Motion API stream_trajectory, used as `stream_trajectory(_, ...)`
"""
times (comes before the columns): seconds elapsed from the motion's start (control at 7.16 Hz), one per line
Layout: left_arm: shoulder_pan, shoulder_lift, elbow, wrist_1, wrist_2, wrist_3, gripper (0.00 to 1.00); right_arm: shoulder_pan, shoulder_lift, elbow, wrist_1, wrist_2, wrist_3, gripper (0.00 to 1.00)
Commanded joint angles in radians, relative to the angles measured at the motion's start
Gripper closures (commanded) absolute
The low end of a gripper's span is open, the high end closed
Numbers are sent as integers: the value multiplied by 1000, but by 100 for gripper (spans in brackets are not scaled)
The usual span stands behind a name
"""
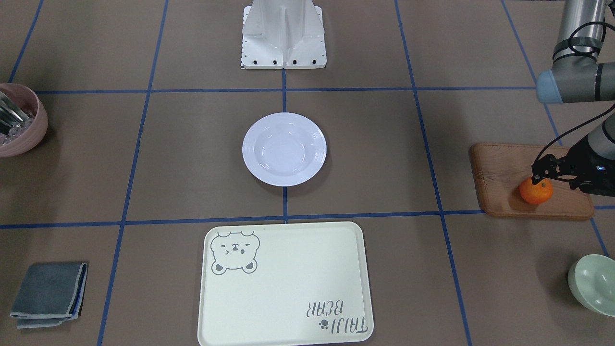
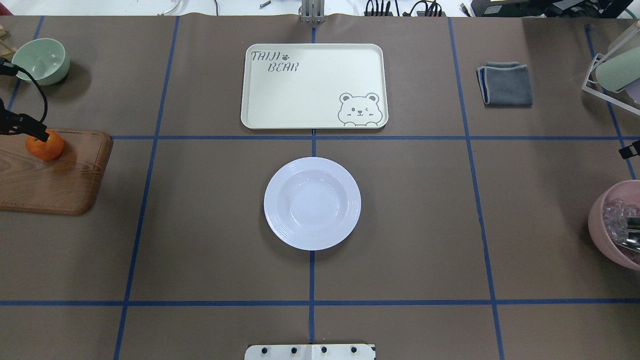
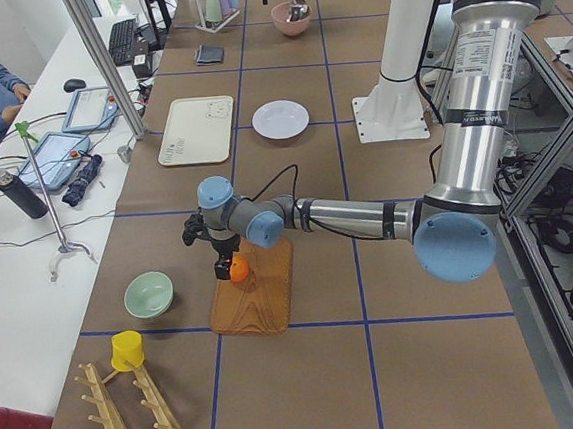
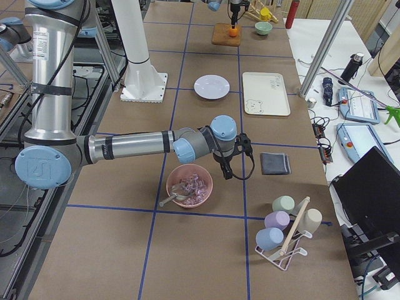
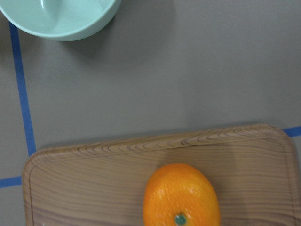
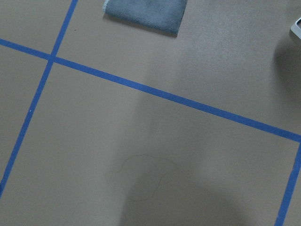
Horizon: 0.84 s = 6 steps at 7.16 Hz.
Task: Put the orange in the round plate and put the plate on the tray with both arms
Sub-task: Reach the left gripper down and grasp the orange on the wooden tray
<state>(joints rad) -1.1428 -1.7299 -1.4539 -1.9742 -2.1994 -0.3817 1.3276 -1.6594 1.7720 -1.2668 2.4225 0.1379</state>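
Note:
The orange (image 1: 535,191) (image 2: 46,146) rests on a brown wooden board (image 1: 499,168) at the robot's far left. My left gripper (image 1: 545,173) hovers just over its top, apparently open, with nothing held. The left wrist view shows the orange (image 5: 181,197) low in the frame and no fingers. The white round plate (image 1: 284,149) (image 2: 312,203) lies empty at the table's middle. Beyond it lies the cream bear tray (image 2: 310,85) (image 1: 288,288), also empty. My right gripper (image 4: 226,174) hangs over bare table near the pink bowl; I cannot tell whether it is open or shut.
A pale green bowl (image 2: 41,60) stands beyond the board. A pink bowl (image 2: 615,225) with clear pieces and a utensil is at the right edge. A folded grey cloth (image 2: 505,84) lies right of the tray. The white robot base (image 1: 283,33) is on the near side of the plate.

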Motion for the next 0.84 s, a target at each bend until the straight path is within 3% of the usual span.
stream_trajectory(0.0, 50, -23, 30, -25, 0, -6, 4, -11, 12, -6, 1, 0, 0, 0)
stream_trajectory(0.42, 52, -25, 69, -28, 6, 7, 8, -13, 18, -8, 0, 0, 0, 0)
stream_trajectory(0.56, 52, -23, 69, -26, 7, 1, 30, -13, 18, -8, 0, 1, 2, 0)
stream_trajectory(0.7, 51, -36, 63, -14, -2, -9, 80, -13, 18, -8, 0, 1, 2, 0)
